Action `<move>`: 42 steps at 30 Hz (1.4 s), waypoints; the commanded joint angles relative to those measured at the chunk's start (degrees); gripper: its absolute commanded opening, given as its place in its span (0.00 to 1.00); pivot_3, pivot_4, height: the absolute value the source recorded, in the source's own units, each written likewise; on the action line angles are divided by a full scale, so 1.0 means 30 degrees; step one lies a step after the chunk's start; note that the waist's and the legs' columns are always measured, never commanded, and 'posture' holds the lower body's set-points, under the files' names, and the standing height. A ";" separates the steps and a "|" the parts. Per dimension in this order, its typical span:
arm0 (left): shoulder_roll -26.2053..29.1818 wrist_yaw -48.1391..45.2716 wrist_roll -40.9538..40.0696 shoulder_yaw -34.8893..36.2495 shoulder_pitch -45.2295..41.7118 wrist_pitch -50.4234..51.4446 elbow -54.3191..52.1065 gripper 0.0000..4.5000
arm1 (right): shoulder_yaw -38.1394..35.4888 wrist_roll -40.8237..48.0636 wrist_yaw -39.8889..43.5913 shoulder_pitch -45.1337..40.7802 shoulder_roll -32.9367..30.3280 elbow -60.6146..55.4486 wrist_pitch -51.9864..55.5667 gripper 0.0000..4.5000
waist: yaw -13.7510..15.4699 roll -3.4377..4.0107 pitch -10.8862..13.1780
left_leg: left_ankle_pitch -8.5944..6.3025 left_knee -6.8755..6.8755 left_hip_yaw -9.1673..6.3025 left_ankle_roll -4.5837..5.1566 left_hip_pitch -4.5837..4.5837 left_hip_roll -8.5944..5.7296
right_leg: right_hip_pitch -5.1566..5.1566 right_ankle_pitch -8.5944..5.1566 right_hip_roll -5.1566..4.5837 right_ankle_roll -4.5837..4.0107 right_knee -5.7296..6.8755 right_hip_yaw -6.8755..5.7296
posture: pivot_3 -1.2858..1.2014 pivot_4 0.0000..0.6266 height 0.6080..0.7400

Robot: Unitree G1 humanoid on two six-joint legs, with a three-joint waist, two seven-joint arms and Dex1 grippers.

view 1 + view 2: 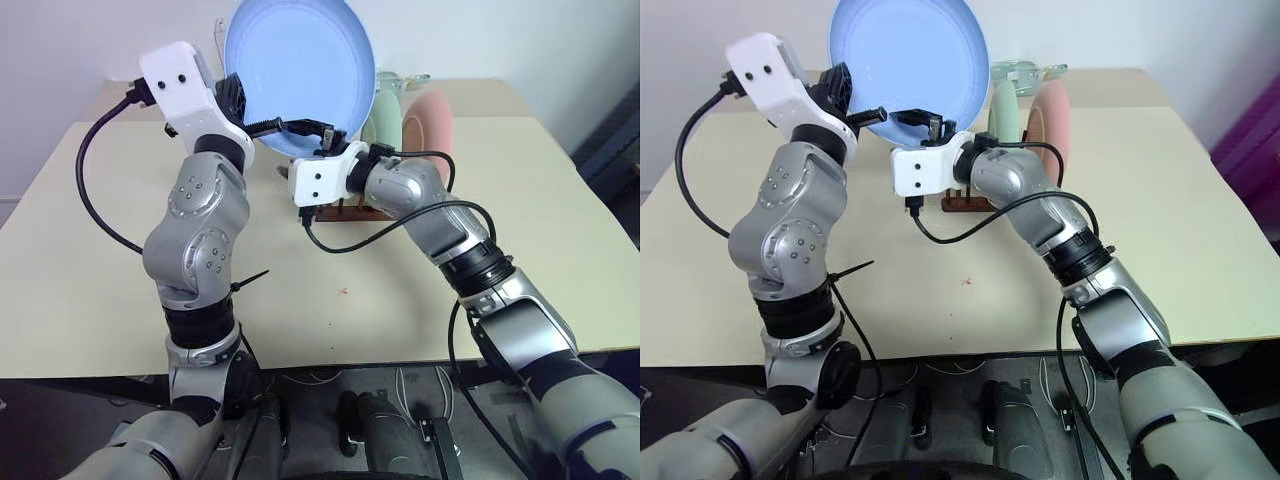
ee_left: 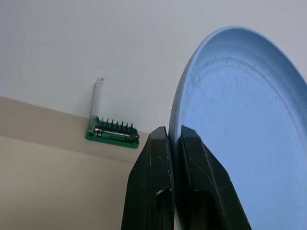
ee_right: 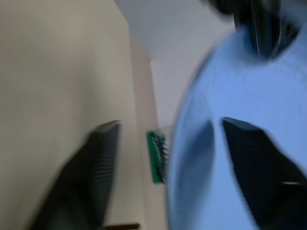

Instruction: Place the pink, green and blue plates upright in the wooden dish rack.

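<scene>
The blue plate (image 1: 300, 60) is held up on edge above the table, its hollow face toward me. My left gripper (image 2: 175, 136) is shut on the plate's lower left rim. My right gripper (image 3: 170, 123) reaches in from the right with its fingers apart, one on each side of the plate's (image 3: 230, 96) lower rim, not clamped on it. Behind my right arm the green plate (image 1: 385, 115) and the pink plate (image 1: 432, 125) stand upright in the wooden dish rack (image 1: 345, 212), which the arm mostly hides.
A green screwdriver-bit holder (image 2: 112, 132) lies at the table's far edge by the wall. A clear glass object (image 1: 400, 78) sits behind the rack. The beige table (image 1: 560, 230) spreads wide on both sides; cables hang from both wrists.
</scene>
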 commanded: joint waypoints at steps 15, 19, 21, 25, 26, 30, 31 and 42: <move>0.5542 -0.0523 0.0949 0.5891 -0.0623 -0.5366 0.5327 0.50 | -0.3592 0.5929 0.0986 0.0628 0.2531 -0.3259 0.1498 0.00 | -0.0433 0.0007 0.0007 | 0.0003 -0.0027 -0.0010 0.0000 0.0024 0.0026 | -0.0018 0.0003 0.0051 -0.0034 0.0054 0.0003 | 0.52 0.24 0.92; 0.9569 -0.5188 0.3479 0.1941 0.2486 -0.6287 0.7737 0.50 | -0.6121 1.1680 0.1597 0.0812 0.4557 -0.6350 0.7399 0.00 | -0.0320 0.0007 0.0007 | 0.0020 -0.0029 -0.0004 -0.0031 0.0021 0.0032 | -0.0023 0.0002 0.0034 -0.0041 0.0080 -0.0005 | 0.52 0.24 0.92; 1.0437 -0.7806 0.4037 -0.0330 0.4251 -0.6880 0.7955 0.50 | -0.7754 1.5404 0.1101 0.0596 0.5555 -0.7858 1.1537 0.00 | -0.0167 0.0003 0.0003 | 0.0030 -0.0030 -0.0009 -0.0062 0.0020 0.0046 | -0.0015 0.0002 -0.0015 -0.0042 0.0076 -0.0015 | 0.52 0.24 0.92; 1.0283 -1.2565 0.2922 -0.3426 0.7751 -0.7576 0.5759 0.50 | -1.1437 2.1329 -0.2376 -0.0805 0.7075 -0.8348 1.8083 0.00 | -0.0208 0.0002 0.0000 | -0.0001 -0.0026 -0.0007 -0.0129 -0.0004 0.0032 | -0.0017 -0.0038 -0.0200 -0.0118 0.0047 -0.0038 | 0.52 0.24 0.92; 1.0200 -1.3658 0.2679 -0.4115 0.8599 -0.8184 0.4890 0.50 | -1.2299 2.1859 -0.3796 -0.1310 0.7285 -0.7632 1.9129 0.00 | -0.0327 0.0003 0.0000 | -0.0004 -0.0027 0.0007 -0.0130 -0.0017 0.0025 | -0.0034 -0.0035 -0.0246 -0.0121 0.0045 -0.0036 | 0.52 0.24 0.92; 0.9263 -1.6117 0.0543 -0.4954 1.0380 -0.7499 0.2409 0.50 | -1.4209 2.3197 -0.6558 -0.2233 0.7306 -0.5863 2.1079 0.00 | -0.0328 0.0004 0.0001 | -0.0008 -0.0111 0.0024 -0.0136 -0.0054 0.0024 | -0.0103 -0.0037 -0.0301 -0.0147 0.0020 -0.0036 | 0.52 0.24 0.92; 0.9095 -1.6215 0.0329 -0.4904 1.0467 -0.7278 0.2143 0.50 | -1.4229 2.3181 -0.6685 -0.2262 0.7170 -0.5777 2.1180 0.00 | -0.0349 0.0014 0.0006 | -0.0006 -0.0163 0.0032 -0.0138 -0.0051 0.0023 | -0.0116 -0.0033 -0.0302 -0.0162 0.0003 -0.0039 | 0.52 0.24 0.92; 0.8668 -1.6973 0.0207 -0.5246 1.1175 -0.6946 0.0922 0.50 | -1.6406 2.5160 -1.0085 -0.2764 0.7443 -0.3274 2.4069 0.00 | -0.0422 0.0065 0.0010 | 0.0068 -0.0243 0.0083 -0.0076 -0.0004 0.0041 | -0.0163 -0.0008 -0.0086 -0.0119 0.0067 -0.0041 | 0.52 0.24 0.92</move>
